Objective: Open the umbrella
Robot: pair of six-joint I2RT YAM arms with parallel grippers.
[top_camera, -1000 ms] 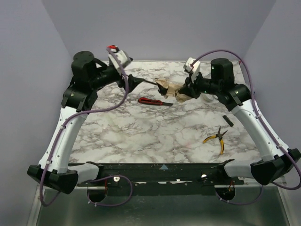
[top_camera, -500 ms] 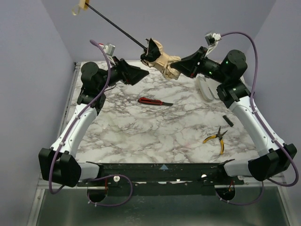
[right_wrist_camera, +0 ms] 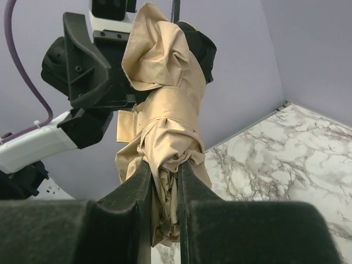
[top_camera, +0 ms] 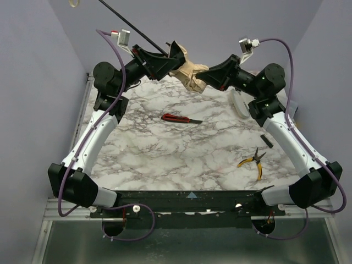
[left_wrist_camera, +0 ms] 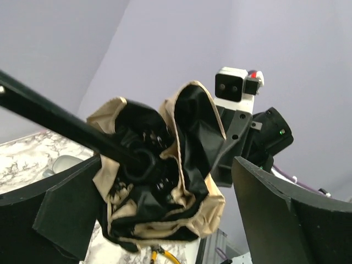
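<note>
The umbrella [top_camera: 188, 70] is held in the air over the back of the table, its tan canopy still bunched. Its thin black shaft [top_camera: 132, 26] runs up and left to the small beige handle [top_camera: 74, 3] at the frame's top edge. My right gripper [top_camera: 202, 80] is shut on the tan fabric at the canopy's tip [right_wrist_camera: 165, 181]. My left gripper [top_camera: 163, 61] is open, its fingers [left_wrist_camera: 60, 212] wide apart on either side of the canopy's black-lined mouth [left_wrist_camera: 165, 181]. The shaft [left_wrist_camera: 49, 115] enters the black runner [left_wrist_camera: 143, 162] there.
A red-handled cutter [top_camera: 179, 118] lies mid-table. Yellow-handled pliers [top_camera: 254, 162] and a small black toothed piece [top_camera: 267, 139] lie at the right. A whitish oblong object [top_camera: 239, 103] lies under the right arm. Lilac walls stand close behind and beside.
Both arms have risen, the right one lifting the umbrella higher. My left gripper, apart from it half a second ago, now brackets the canopy's mouth.
</note>
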